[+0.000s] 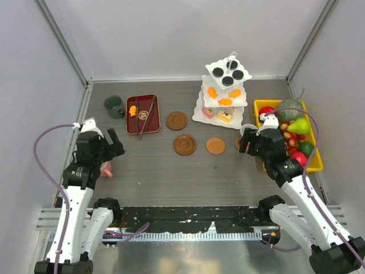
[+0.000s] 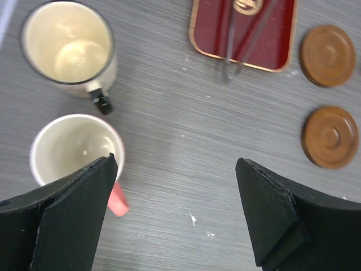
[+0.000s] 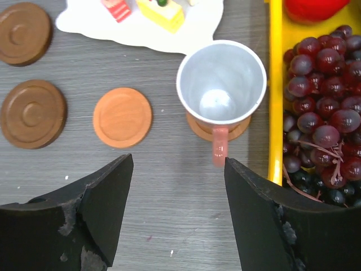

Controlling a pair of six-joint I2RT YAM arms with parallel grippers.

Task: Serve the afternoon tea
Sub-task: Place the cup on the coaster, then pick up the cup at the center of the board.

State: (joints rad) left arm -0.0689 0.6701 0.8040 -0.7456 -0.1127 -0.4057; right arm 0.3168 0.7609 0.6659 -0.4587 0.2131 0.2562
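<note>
My right gripper (image 3: 177, 161) is released, fingers spread with nothing between them. The handle of a pink mug (image 3: 220, 84) points into the gap but touches neither pad. That mug stands upright on a coaster (image 3: 197, 129) just off the near corner of the white three-tier stand (image 1: 225, 91), between its base plate and the yellow tray (image 3: 274, 113). It's tight on the tray side, where grapes (image 3: 321, 113) crowd the rim. My wrist view cuts off the stand's upper tiers. Three bare coasters (image 3: 122, 117) lie off the stand's other near side, with open table around them.

My left gripper (image 2: 176, 164) is also spread wide and empty, well away from the stand across the table. One finger covers the near rim of a second pink mug (image 2: 67, 149) — only part of its handle shows below. Beyond it stands the dark green mug (image 2: 67, 42), apart from it. Toward the stand, the red tray (image 2: 208, 28) is cut by the frame, tongs (image 2: 230, 56) poking past its edge.
</note>
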